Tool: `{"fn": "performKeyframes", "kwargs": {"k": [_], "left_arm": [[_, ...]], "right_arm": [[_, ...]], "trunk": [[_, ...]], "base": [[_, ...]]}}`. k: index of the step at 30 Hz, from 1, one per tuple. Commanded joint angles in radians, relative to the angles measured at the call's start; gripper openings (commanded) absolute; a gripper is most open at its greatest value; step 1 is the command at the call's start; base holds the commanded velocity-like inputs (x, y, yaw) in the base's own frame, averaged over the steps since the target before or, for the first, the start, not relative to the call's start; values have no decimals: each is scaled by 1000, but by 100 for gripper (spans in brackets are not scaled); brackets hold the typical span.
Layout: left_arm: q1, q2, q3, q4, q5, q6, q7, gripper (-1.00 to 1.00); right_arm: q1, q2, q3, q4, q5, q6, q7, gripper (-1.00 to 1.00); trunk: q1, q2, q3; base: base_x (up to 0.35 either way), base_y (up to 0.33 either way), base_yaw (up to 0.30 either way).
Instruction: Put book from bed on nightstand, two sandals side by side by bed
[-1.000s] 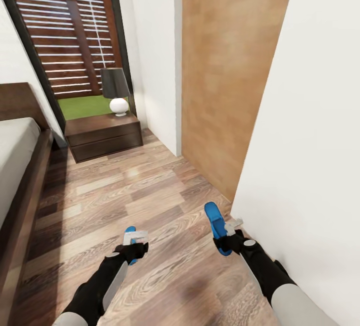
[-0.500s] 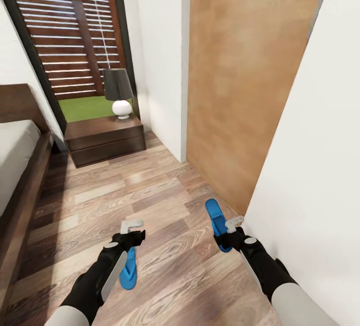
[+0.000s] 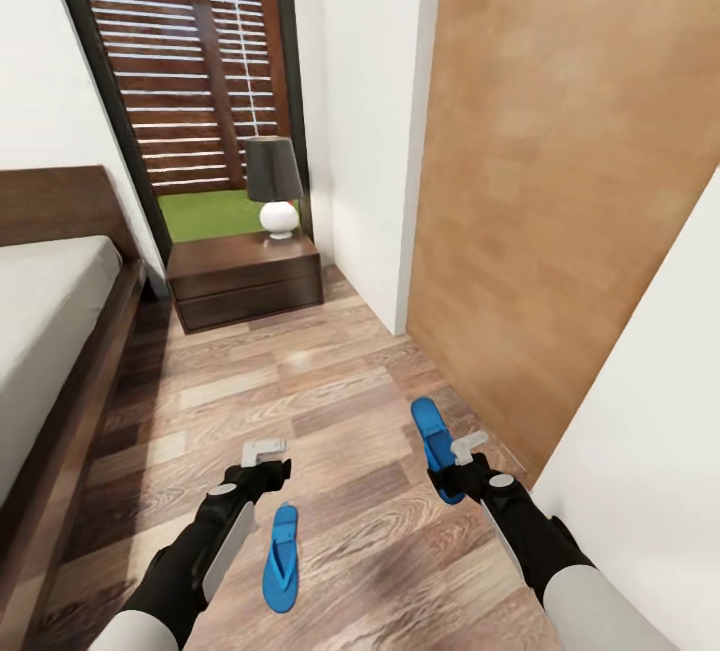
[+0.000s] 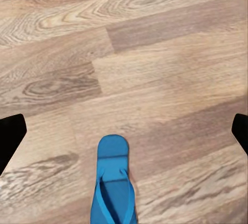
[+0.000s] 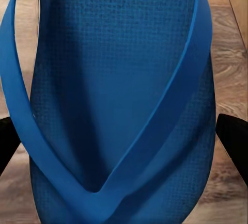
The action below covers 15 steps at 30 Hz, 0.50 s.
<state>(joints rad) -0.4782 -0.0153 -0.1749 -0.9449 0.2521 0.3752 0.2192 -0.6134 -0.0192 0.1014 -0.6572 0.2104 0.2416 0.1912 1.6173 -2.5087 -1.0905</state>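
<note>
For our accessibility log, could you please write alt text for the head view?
One blue sandal lies on the wood floor below the open left gripper, while the right gripper holds the other sandal. Bed left, nightstand ahead.

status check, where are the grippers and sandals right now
Left gripper open, above one sandal lying flat on the floor. Right gripper shut on the other sandal. Bed to the left, floor between unobstructed.

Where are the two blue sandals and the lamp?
sandal on the floor (image 3: 281, 571), head view, middle of its sole.
sandal in the right gripper (image 3: 433, 431), head view, front part of its sole.
lamp (image 3: 273, 169), head view, on its dark shade.
</note>
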Motion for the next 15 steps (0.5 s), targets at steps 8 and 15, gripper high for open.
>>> {"fn": "performKeyframes", "kwargs": {"k": [8,15], "left_arm": [[0,0,5,1,19,16,5,100],[-106,-12,10,26,28,338,14,100]], "right_arm": [[0,-1,0,-3,9,5,4,-100],[0,1,0,-106,6,72,3,-100]], "trunk": [[2,-2,-20],[6,-3,-47]], "base": [[63,-23,5],[1,0,0]]}}
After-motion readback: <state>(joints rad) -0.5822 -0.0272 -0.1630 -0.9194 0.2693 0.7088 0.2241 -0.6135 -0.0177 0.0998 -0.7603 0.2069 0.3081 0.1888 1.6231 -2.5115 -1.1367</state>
